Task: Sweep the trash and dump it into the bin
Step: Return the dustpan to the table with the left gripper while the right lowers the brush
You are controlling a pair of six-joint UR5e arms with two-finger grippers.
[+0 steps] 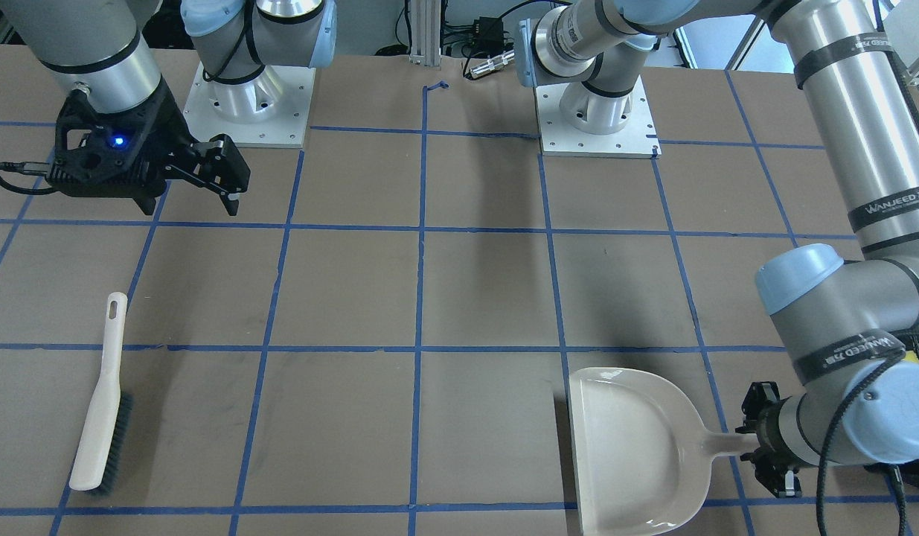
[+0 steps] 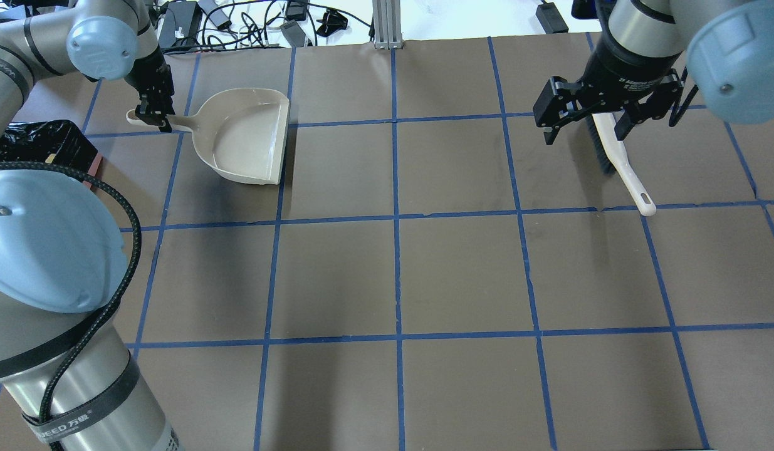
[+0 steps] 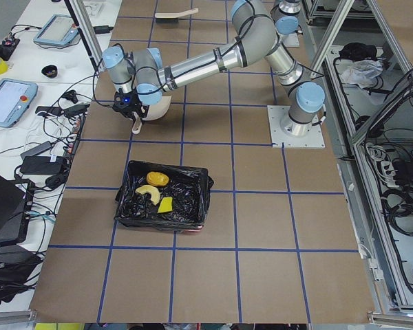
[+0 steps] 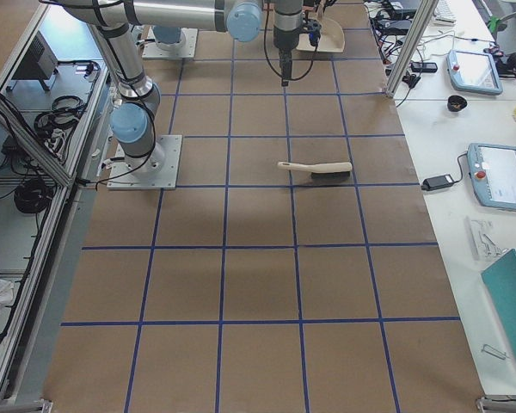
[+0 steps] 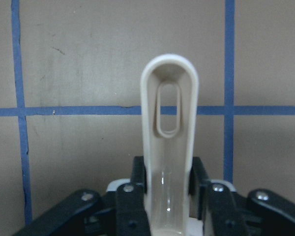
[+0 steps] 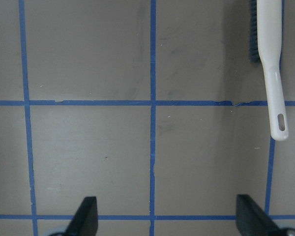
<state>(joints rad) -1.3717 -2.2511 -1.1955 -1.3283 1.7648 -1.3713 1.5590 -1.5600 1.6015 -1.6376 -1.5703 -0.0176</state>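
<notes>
The bin (image 3: 193, 218), pink-sided with a black bag, sits at the table's left end; its bag also shows in the overhead view (image 2: 42, 141). The trash lies inside it: a yellow-orange lump (image 3: 157, 179), a tan bread piece (image 3: 148, 193) and a green-yellow sponge chunk (image 3: 166, 205). My left gripper (image 2: 151, 116) is shut on the handle (image 5: 168, 123) of the beige dustpan (image 2: 249, 134), which is held empty above the table (image 1: 630, 447). My right gripper (image 2: 584, 128) is open and empty, held above the table near the brush (image 2: 620, 164).
The white brush with dark bristles (image 1: 98, 402) lies flat on the table, also seen in the right wrist view (image 6: 271, 64). The brown table (image 2: 393, 275) carries a blue tape grid. Cables and monitors lie beyond the far edge (image 2: 249, 19).
</notes>
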